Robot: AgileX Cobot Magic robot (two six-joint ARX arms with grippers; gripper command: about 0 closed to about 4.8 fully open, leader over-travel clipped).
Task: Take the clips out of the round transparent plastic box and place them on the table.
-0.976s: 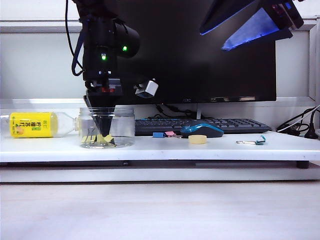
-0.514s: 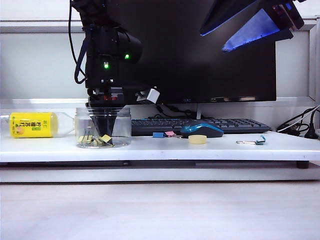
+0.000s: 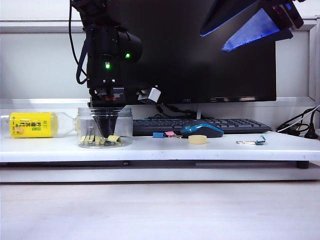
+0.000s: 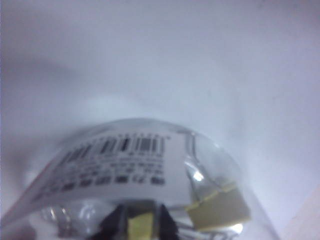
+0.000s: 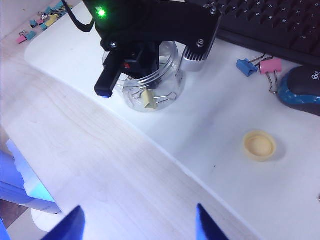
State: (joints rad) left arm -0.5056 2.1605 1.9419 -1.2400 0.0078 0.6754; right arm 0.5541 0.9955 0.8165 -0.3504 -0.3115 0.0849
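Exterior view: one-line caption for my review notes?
Left gripper reaches down inside the round transparent plastic box among the clips; right gripper hangs open above the table.

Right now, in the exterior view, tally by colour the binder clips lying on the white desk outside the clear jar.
Blue clip: 1
Pink clip: 1
Teal clip: 1
Total: 3
Left gripper reaches into the jar; right gripper hangs above.

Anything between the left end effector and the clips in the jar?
Nothing visible. The left end effector is already down inside the round transparent plastic box, its fingertips among the clips on the bottom. The right end effector hovers open, away from the box.
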